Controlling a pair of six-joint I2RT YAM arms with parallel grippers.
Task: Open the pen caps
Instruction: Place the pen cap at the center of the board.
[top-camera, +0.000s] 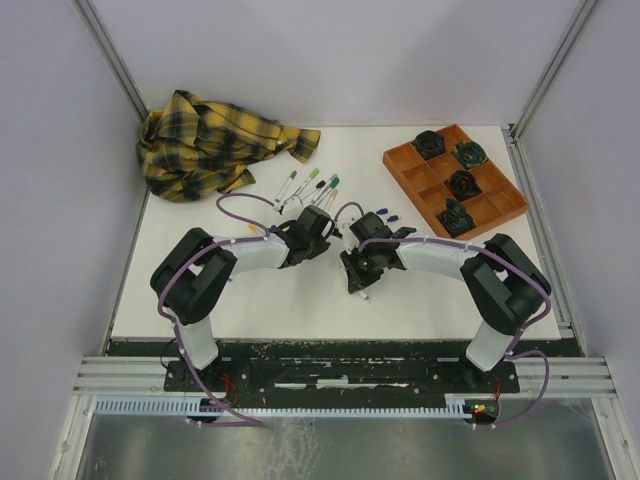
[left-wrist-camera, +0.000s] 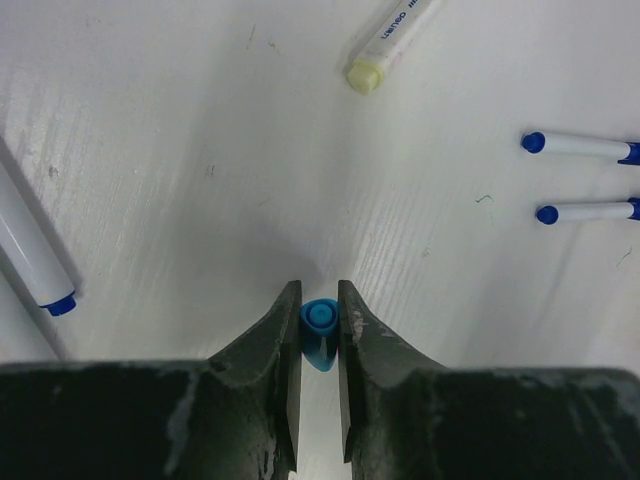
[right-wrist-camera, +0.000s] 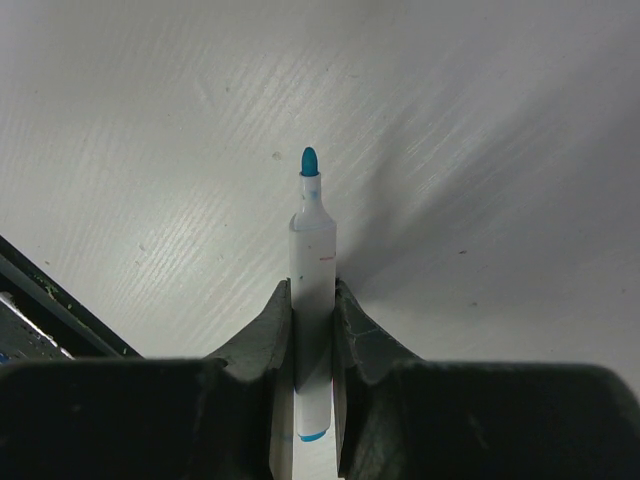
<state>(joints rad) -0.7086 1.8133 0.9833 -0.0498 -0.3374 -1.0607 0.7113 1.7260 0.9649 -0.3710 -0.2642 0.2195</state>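
Note:
My left gripper (left-wrist-camera: 319, 298) is shut on a small blue pen cap (left-wrist-camera: 320, 328), pinched at the fingertips just above the white table. My right gripper (right-wrist-camera: 313, 295) is shut on a white pen barrel (right-wrist-camera: 313, 245) whose uncapped blue tip (right-wrist-camera: 309, 162) points away from the fingers. From above, the left gripper (top-camera: 318, 232) and the right gripper (top-camera: 357, 272) hang close together over the table's middle. Several more pens (top-camera: 310, 188) with coloured caps lie just behind them. Two blue-ended pens (left-wrist-camera: 585, 147) lie to the right of the left gripper.
A yellow plaid cloth (top-camera: 215, 148) is bunched at the back left. An orange compartment tray (top-camera: 402, 172) with dark round objects stands at the back right. A yellow-ended marker (left-wrist-camera: 388, 45) and a blue-ended pen (left-wrist-camera: 35, 262) lie near the left gripper.

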